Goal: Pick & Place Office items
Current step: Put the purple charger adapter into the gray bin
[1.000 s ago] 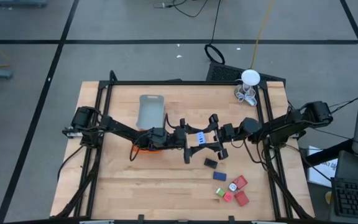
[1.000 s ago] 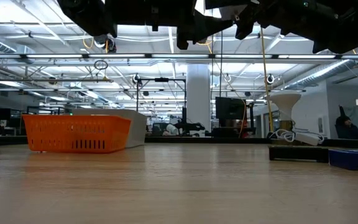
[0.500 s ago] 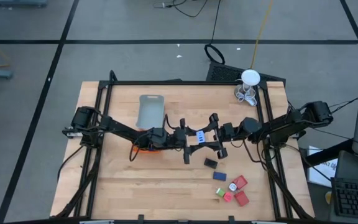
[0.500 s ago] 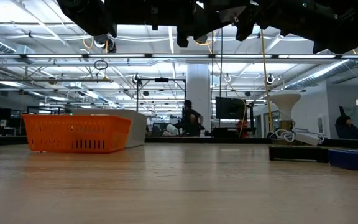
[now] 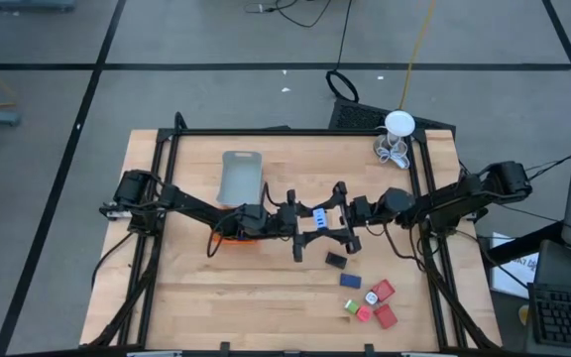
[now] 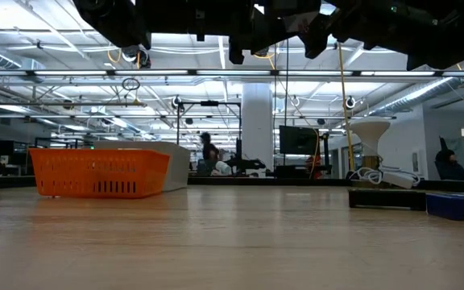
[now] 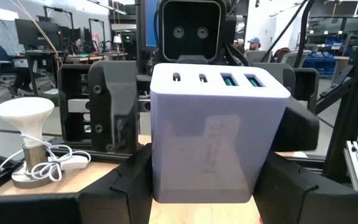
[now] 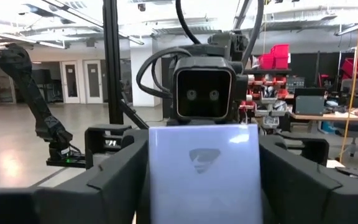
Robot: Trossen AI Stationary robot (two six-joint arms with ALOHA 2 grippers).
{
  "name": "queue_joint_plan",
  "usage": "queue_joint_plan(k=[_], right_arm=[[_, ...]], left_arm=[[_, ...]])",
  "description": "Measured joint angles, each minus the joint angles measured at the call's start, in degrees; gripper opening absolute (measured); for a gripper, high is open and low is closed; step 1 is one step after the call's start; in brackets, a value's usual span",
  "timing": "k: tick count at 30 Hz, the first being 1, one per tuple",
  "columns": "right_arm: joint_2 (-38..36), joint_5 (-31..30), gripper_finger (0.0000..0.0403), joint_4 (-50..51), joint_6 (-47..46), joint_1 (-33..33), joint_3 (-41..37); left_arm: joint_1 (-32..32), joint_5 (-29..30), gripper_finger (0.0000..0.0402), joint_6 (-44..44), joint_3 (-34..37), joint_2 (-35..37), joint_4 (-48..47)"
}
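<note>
A white, pale-blue-tinted block with a row of ports on one face [image 5: 317, 217] hangs over the table's middle between my two grippers. My left gripper [image 5: 303, 224] comes from the table's left and my right gripper [image 5: 338, 215] from the right; they are nose to nose, only the left shut on the block. The port face shows in the left wrist view [image 7: 219, 130], the logo face in the right wrist view [image 8: 204, 171]. Several small office items lie on the table near the right front: a black one [image 5: 336, 260], a blue one [image 5: 350, 281], red ones [image 5: 383, 290]. My left gripper pinches the block between its two fingers [image 7: 126, 186] at the port end, on its two side faces [image 7: 163, 180]. The fingers lie level, coming from the table's left. The block is lifted clear of the table. My right gripper is opening its two fingers on either side of the same block at the logo end. The fingers lie level, coming from the table's right. Its finger plates [image 7: 114, 112] show beside the block's far end in the left wrist view.
A grey tray [image 5: 241, 176] stands at the back left of centre, with an orange tray [image 5: 228, 234] just in front of it, mostly under the left arm. A white round thing with wire loops [image 5: 397, 134] stands at the far right corner. Bare wood lies at the front left.
My right gripper has edged slightly toward the table's left, closer to the left gripper. The block stays lifted between the two grippers.
</note>
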State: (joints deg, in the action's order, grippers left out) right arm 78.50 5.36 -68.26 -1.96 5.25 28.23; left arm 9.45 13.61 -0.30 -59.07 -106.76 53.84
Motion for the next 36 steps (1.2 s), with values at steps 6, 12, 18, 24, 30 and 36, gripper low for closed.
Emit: queue_joint_plan(k=[6,12,18,24,30,36], right_arm=[[-6.87,-0.83,0.0320,10.76,0.77,-0.04,-0.02],[-15.21,-1.17,0.0323,22.66,1.58,-0.06,-0.07],[-21.68,-6.11,0.0320,32.27,1.62,-0.04,-0.07],[-26.39,-8.70,0.0320,38.76,2.45,-0.04,-0.09],[-29.00,-8.74,0.0320,41.86,2.61,-0.04,-0.09],[-31.15,-8.74,0.0320,43.83,2.67,-0.04,-0.09]], left_arm=[[0.48,1.79,0.0213,1.19,-0.01,0.00,0.75],[0.94,3.02,0.0214,2.86,-0.07,2.33,-0.85],[1.07,3.08,0.0215,1.86,-0.07,9.87,-13.11],[1.39,8.42,0.0215,-0.04,-0.07,17.30,-28.56],[2.46,12.38,0.0215,-0.37,3.32,22.63,-32.02],[3.65,19.05,0.0216,-5.10,13.90,27.70,-29.57]])
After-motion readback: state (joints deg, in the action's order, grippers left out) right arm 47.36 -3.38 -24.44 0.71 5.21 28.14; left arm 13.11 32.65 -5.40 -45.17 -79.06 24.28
